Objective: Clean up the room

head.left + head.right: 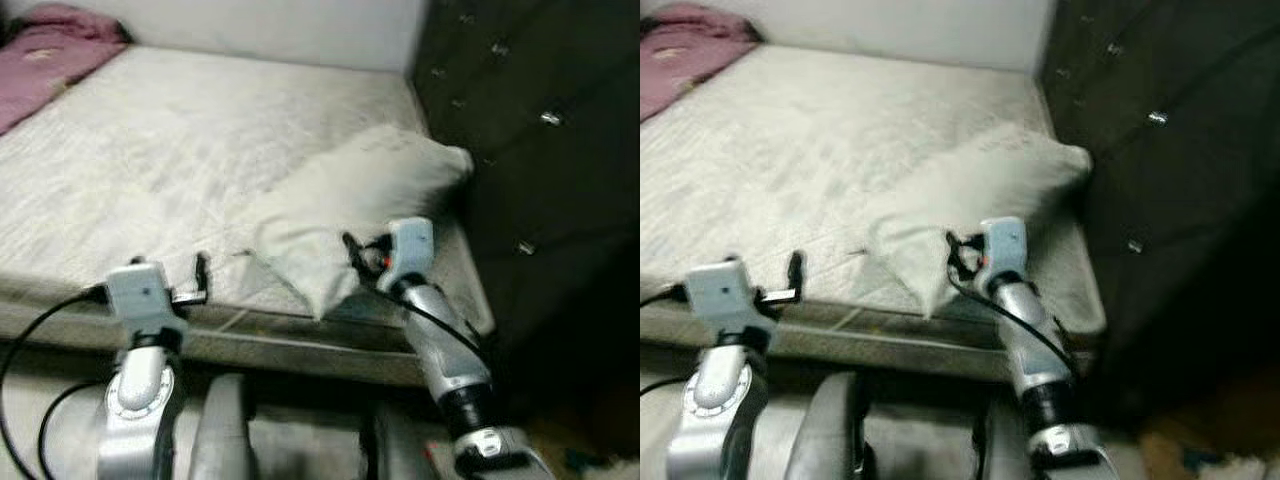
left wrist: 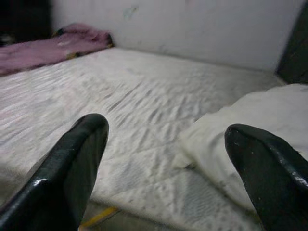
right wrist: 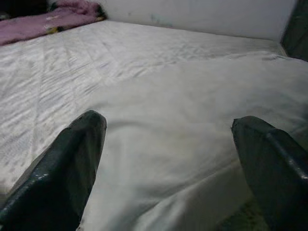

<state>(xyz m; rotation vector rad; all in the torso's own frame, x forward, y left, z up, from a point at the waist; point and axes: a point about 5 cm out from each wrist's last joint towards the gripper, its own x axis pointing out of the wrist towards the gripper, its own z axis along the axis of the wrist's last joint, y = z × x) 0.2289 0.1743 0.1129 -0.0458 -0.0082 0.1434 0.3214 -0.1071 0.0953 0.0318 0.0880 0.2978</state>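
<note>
A white pillow lies near the bed's front right corner by the dark headboard, with the spread-fingered right gripper at its front edge and the left gripper, also spread, well aside at the bed's front edge.

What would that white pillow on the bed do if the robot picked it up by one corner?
The soft white fabric pillow would probably sag and droop, since its surface already looks creased and slumped on the pale quilted mattress. It looks puffy, so it is likely light for its bulk. The right gripper, jaws open at its near corner, may pinch only loose cloth.
</note>
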